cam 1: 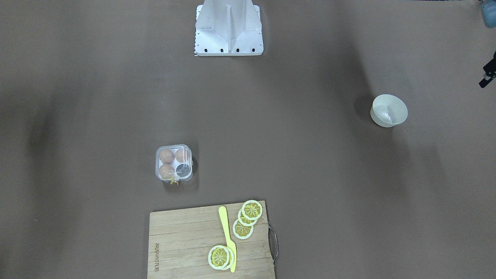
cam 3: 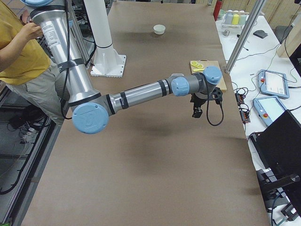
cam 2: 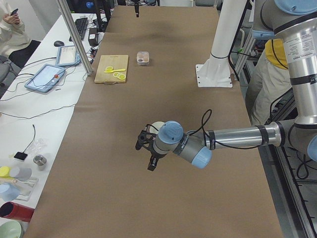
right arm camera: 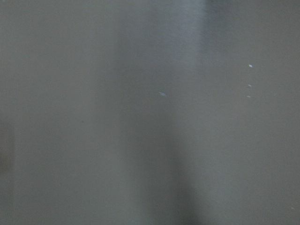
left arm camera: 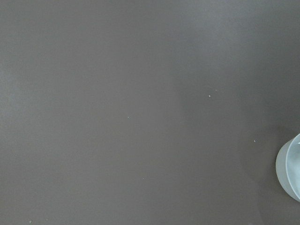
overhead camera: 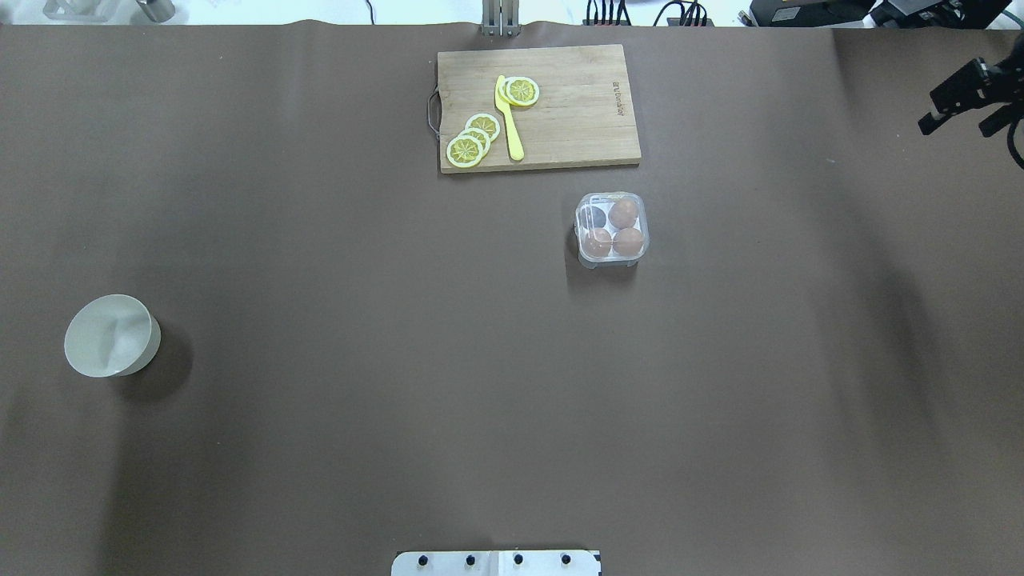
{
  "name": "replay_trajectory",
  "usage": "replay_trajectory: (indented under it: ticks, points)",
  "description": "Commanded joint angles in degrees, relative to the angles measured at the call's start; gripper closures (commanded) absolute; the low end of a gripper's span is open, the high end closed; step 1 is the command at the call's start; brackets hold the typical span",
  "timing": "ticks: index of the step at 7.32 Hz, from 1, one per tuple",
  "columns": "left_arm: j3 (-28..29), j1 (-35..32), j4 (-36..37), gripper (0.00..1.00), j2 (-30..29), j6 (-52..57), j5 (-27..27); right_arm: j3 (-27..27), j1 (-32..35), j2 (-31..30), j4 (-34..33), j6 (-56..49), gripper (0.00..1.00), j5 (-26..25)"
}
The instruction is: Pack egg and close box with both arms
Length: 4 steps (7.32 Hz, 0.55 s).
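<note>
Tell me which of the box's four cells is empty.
The dark far-left cell in the overhead view; the other three each hold an egg.

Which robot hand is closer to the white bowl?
Left. The left gripper hovers close beside the bowl, near the table's left end. The right gripper is far off at the other end, beyond the egg box.

A brown sheet (overhead camera: 320, 440) covers the long table; soft shadows lie across it under even light. Beside it runs a white bench (cam 2: 54, 124) with tablets (cam 2: 47, 78), a keyboard (cam 2: 81, 25) and loose cables; an aluminium post (cam 2: 74, 34) stands at its edge.
</note>
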Motion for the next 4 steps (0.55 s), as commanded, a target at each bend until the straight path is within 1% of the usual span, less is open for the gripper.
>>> replay_trajectory:
  ticks: [1, 3, 4]
  points:
    - [0.0, 0.0, 5.1, 0.03, -2.9, 0.1, -0.1, 1.2, 2.9, -5.9, 0.1, -0.7, 0.00, -5.3]
    - [0.2, -0.1, 5.3, 0.03, -3.1, 0.1, 0.0, 1.2, 3.5, -9.7, 0.7, -2.2, 0.01, -7.2]
    - [0.6, -0.2, 5.2, 0.03, -3.0, 0.1, 0.1, 2.5, 3.6, -12.1, 0.7, -4.3, 0.00, -7.6]
